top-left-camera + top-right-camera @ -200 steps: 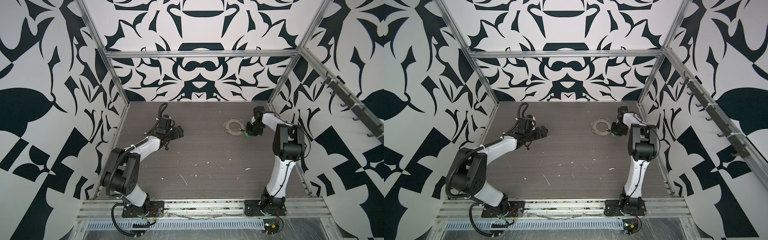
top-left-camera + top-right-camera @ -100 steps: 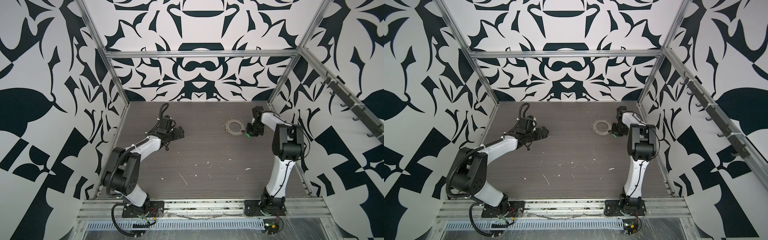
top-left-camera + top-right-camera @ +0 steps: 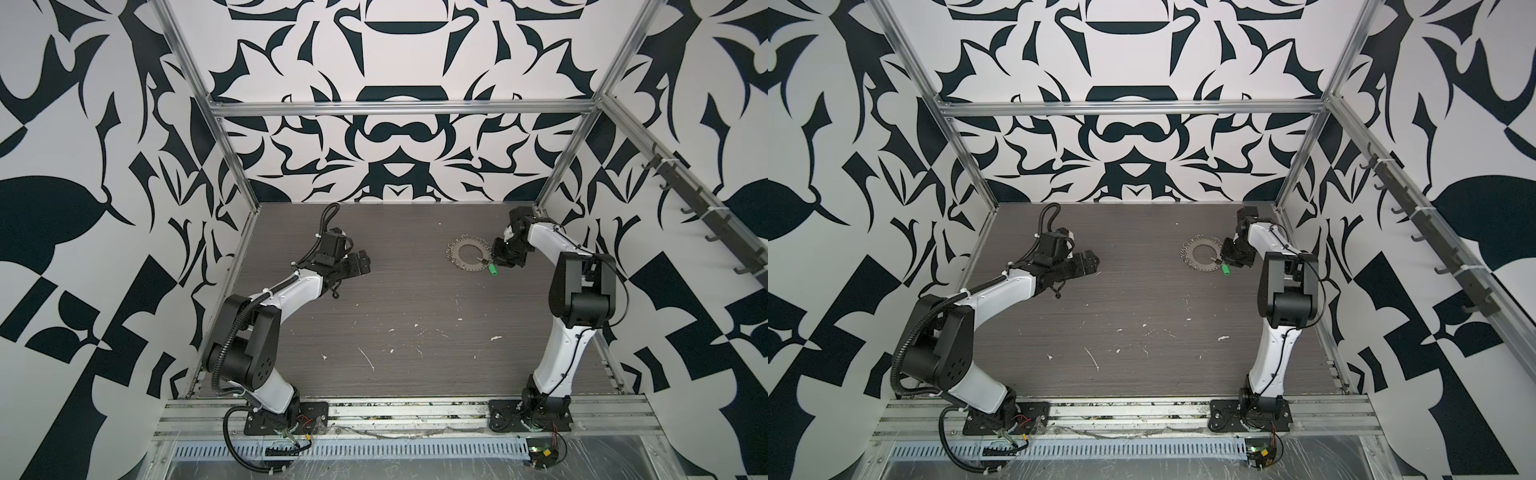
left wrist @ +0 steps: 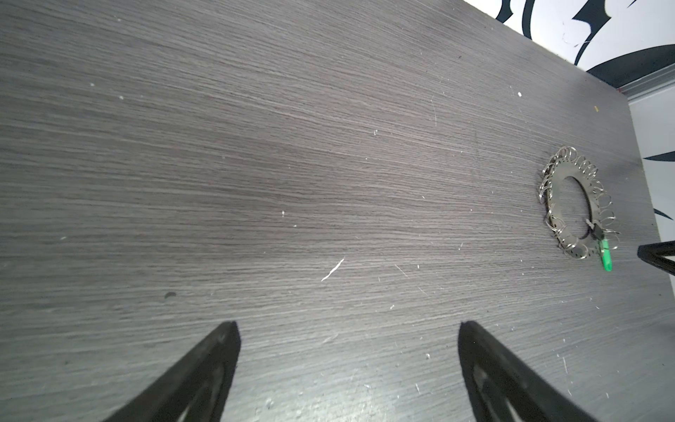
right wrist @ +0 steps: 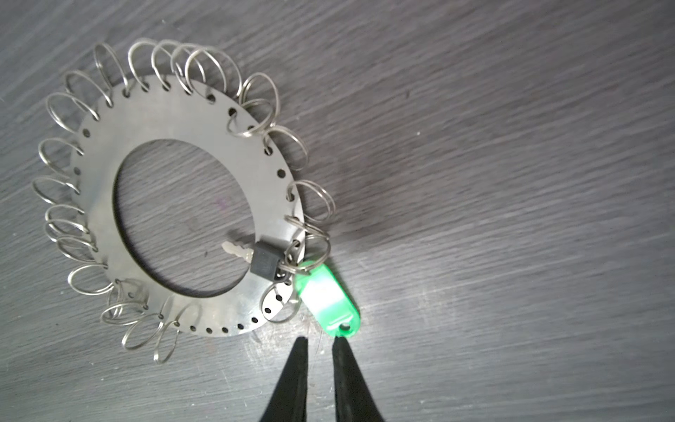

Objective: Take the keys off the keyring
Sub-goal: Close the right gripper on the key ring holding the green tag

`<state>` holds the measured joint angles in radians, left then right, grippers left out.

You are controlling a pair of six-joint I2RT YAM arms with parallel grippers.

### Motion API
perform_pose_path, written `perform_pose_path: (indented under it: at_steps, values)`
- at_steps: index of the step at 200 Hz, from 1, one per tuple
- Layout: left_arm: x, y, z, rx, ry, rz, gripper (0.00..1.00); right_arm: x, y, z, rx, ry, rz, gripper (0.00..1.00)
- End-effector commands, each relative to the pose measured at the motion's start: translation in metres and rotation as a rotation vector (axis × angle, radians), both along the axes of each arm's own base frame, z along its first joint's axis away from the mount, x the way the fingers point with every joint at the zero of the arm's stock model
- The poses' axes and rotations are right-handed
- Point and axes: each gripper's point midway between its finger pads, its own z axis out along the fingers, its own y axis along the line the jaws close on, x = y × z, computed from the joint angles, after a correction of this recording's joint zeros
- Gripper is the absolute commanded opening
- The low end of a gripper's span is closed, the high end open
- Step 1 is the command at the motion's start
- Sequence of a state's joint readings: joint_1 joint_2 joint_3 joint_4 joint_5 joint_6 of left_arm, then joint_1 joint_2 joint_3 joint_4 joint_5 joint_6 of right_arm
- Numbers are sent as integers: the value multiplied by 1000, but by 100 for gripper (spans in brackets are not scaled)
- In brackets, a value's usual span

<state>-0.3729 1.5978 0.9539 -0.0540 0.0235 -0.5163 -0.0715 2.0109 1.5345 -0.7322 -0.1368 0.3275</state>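
Observation:
The keyring (image 5: pixel 175 120), a flat silvery disc with a wide hole and several small wire loops round its rim, lies flat at the back right of the table (image 3: pixel 469 258) (image 3: pixel 1202 258). One small dark-headed key (image 5: pixel 264 263) with a green oblong tag (image 5: pixel 325 296) hangs from a loop at its rim; the tag (image 3: pixel 493 270) points away from the ring. My right gripper (image 5: pixel 320 343) hovers just beyond the tag's end, jaws a narrow gap apart with nothing between them; neither fingertip (image 5: pixel 341 345) touches the tag. My left gripper (image 4: pixel 349 329) stands wide open and empty, far left of the ring (image 4: pixel 553 193).
The dark wood-grain table (image 3: pixel 415 299) bears small white flecks and scratches. Patterned walls and aluminium posts (image 3: pixel 552 183) close in the back and sides, with the right wall near the ring. A rail of hooks (image 3: pixel 706 224) runs along the right wall.
The left gripper has crept slightly toward the middle of the table. The right gripper stays by the green tag, its jaws a touch wider apart.

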Motion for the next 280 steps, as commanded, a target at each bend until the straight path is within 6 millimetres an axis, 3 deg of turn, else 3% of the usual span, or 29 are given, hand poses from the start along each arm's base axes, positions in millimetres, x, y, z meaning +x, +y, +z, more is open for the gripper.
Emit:
perform_pose_path:
  at_steps: [1,38,125,164,176,186,233,280]
  values:
    - [0,-1,0,8,16,-3,98,4,2,17,6,-36,-13,18]
    - [2,-3,-1,5,18,-8,98,7,14,14,80,-43,-10,21]
    - [0,-2,0,14,20,-13,98,14,14,-9,88,-19,-21,22]
    - [0,-3,1,16,20,-16,98,14,15,-20,99,-4,-23,18]
    - [0,-3,3,17,15,-18,98,15,15,-20,99,-8,-22,12]
    - [1,-2,5,19,13,-16,98,16,15,-17,97,-14,-19,0]
    - [-2,-1,23,6,-25,-18,98,9,25,23,63,-64,102,0]
    - [-21,-20,92,-120,-128,-132,97,-11,90,91,44,-162,442,0]
